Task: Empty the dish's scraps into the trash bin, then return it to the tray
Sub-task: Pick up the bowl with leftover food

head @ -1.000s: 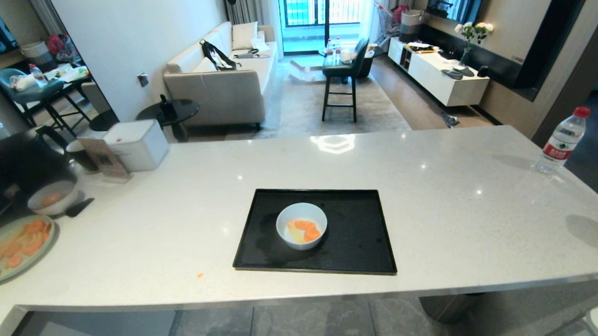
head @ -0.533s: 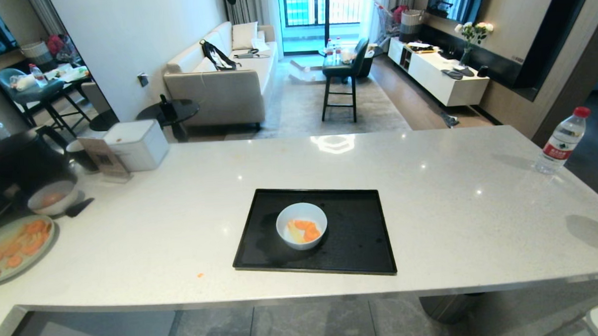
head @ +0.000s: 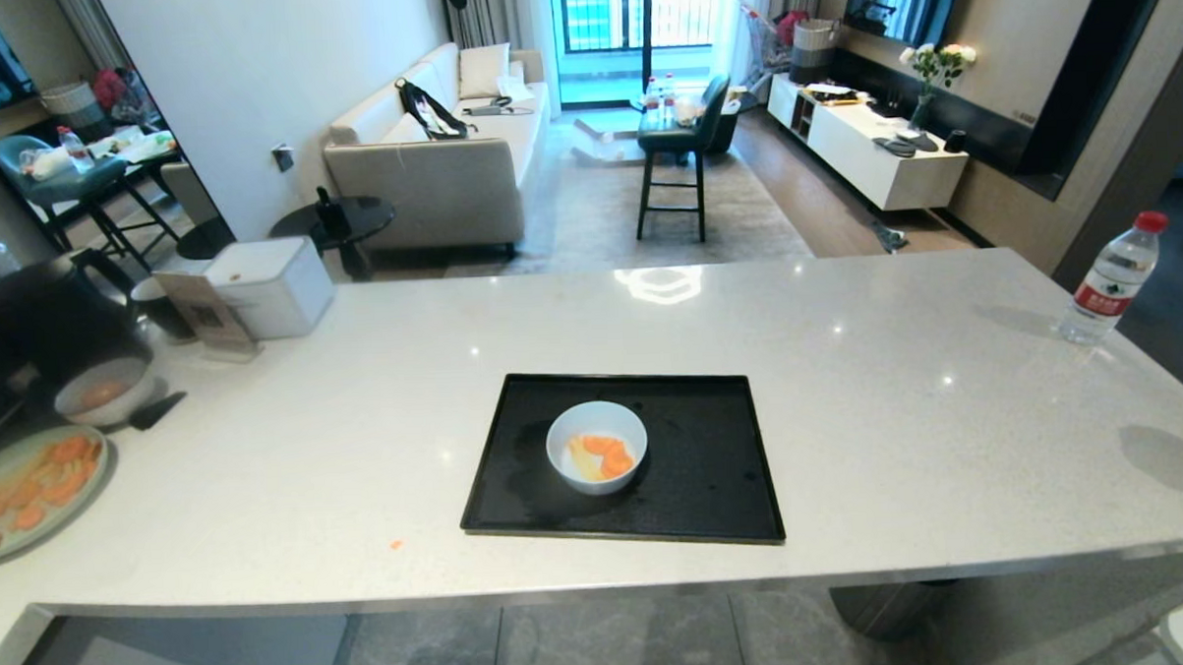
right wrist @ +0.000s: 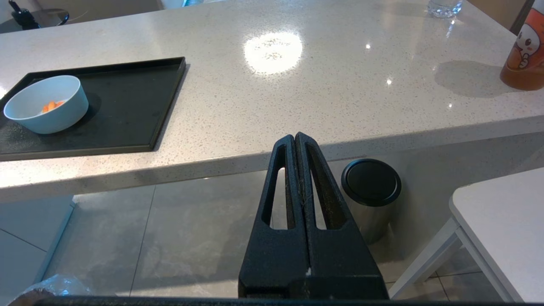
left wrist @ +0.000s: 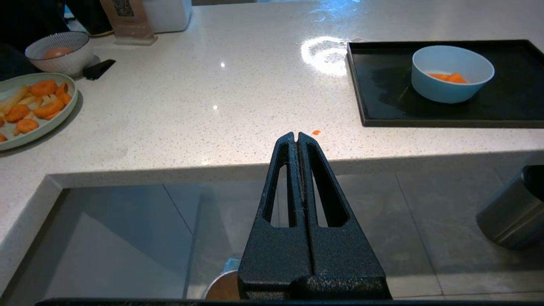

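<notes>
The white bowl [head: 597, 447] is set upright a little left of the middle of the black tray [head: 716, 505], which lies flat on the pale speckled surface [head: 849, 383] close to its near edge; this placing is judged to keep the dish within easy reach of either arm and to give it a marked spot for its return. Neither arm is seen in the head view. The left claw [left wrist: 296, 135] is held well above the surface, in front of its edge, over the tiled floor, with its fingers pressed together on nothing; the right claw [right wrist: 295, 136] is held likewise, closed and empty, further along the same edge. Both are judged to be parked, so the pick-up has not yet begun. The trash bin [left wrist: 223, 287] is glimpsed only as a coppery rim on the floor beneath the left claw, with a crinkle of clear bag liner [right wrist: 59, 284] showing low in the right wrist view; being below the surface, it would call for the bowl to be carried out over the edge and tipped. A brushed-steel cylinder with a black top [right wrist: 370, 187] stands under the surface on the right and is not the target. The bowl is small, round, plain and deep-sided, with a thin rim; the scraps [head: 604, 457], a few orange carrot slices and pale yellow strips, lie in its bottom, well below the rim.
</notes>
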Robot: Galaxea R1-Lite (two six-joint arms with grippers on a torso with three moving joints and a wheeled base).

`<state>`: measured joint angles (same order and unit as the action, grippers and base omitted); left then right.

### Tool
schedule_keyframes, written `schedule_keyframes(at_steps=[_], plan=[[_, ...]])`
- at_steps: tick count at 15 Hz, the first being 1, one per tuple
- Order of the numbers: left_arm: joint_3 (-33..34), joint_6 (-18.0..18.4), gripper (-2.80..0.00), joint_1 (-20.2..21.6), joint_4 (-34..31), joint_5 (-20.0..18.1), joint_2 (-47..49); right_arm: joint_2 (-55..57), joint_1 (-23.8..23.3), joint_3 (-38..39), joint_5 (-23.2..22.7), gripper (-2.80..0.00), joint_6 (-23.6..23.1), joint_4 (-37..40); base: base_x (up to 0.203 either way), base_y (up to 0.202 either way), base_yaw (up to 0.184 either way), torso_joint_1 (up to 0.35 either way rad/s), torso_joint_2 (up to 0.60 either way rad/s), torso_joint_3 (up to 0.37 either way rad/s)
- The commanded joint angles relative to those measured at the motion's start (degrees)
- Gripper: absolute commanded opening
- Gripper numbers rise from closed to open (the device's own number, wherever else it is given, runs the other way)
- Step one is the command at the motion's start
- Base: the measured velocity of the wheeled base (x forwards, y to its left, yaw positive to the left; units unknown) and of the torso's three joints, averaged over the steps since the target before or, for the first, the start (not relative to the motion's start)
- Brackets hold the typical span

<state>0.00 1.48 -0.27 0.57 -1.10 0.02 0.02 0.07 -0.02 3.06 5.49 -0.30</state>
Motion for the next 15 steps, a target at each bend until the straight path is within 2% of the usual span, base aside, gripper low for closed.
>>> schedule_keyframes(at_steps=[1,4,6,8,10,13,15], plan=[[0.0,0.4,-2.8,0.0,0.0,-0.1,0.0,0.0,0.0,0.0,0.0,-2.8,0.0,0.0,0.0,0.0,0.0,0.0,0.0,0.0],[-0.2,0.2,-2.8,0.0,0.0,-0.2,0.0,0.0,0.0,0.0,0.0,-2.8,0.0,0.0,0.0,0.0,0.0,0.0,0.0,0.0],[-3.1,0.2,-2.8,0.0,-0.4,-2.4,2.5,0.0,0.0,0.0,0.0,-2.8,0.0,0.0,0.0,0.0,0.0,0.0,0.0,0.0],[-6.7,0.3,-2.8,-0.1,-0.4,-5.8,6.5,0.0,0.0,0.0,0.0,-2.8,0.0,0.0,0.0,0.0,0.0,0.0,0.0,0.0],[-9.7,0.9,-2.8,-0.2,-0.3,-11.2,11.8,0.0,0.0,0.0,0.0,-2.8,0.0,0.0,0.0,0.0,0.0,0.0,0.0,0.0],[-14.7,4.8,-2.8,-0.3,-0.1,-18.5,22.0,0.0,0.0,0.0,0.0,-2.8,0.0,0.0,0.0,0.0,0.0,0.0,0.0,0.0],[-17.9,8.5,-2.8,-0.4,0.4,-21.3,28.8,0.0,0.0,0.0,0.0,-2.8,0.0,0.0,0.0,0.0,0.0,0.0,0.0,0.0]])
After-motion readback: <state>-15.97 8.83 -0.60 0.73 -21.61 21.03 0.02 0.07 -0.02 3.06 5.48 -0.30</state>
